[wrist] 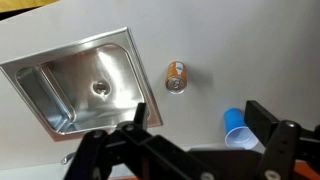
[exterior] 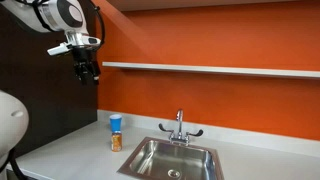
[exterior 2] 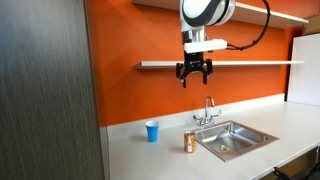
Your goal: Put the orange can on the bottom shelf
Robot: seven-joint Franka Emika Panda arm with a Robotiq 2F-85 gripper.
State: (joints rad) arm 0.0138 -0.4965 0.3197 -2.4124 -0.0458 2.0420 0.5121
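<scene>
1. Jaws are standing wide apart in the wrist view. My gripper (wrist: 196, 112) is holding nothing, and grey countertop (wrist: 200, 40) and part of the blue cup are showing between my two dark fingers (wrist: 266, 125).
2. The lower parts of those fingers are running off the bottom edge of that view, so I am seeing only their upper ends.
3. The orange can (wrist: 176, 78) is standing upright on the countertop, just beside a corner of the steel sink (wrist: 80, 85), well apart from me.
4. The blue cup (wrist: 237, 128) is partly hiding behind one of my fingers, with only part of its rim and side showing.
5. In an exterior view the can (exterior: 116, 143) is overlapping the cup (exterior: 116, 123) behind it, so I cannot tell there whether they are touching. In an exterior view the can (exterior 2: 190, 142) is standing clear of the cup (exterior 2: 152, 131), between it and the sink (exterior 2: 235, 138).
6. I am hanging high above the counter, my gripper (exterior: 88, 70) about level with the bottom shelf (exterior: 210, 69) on the orange wall. The shelf's far end is running out of frame.
7. In an exterior view my gripper (exterior 2: 194, 72) is overlapping the shelf (exterior 2: 240, 64). I cannot tell how far in front of it I am hanging.
8. The can's label is showing too small to read in every view.
9. A white rounded shape (exterior: 10, 120) is being cut off by the frame edge, and I cannot tell what it is.
</scene>
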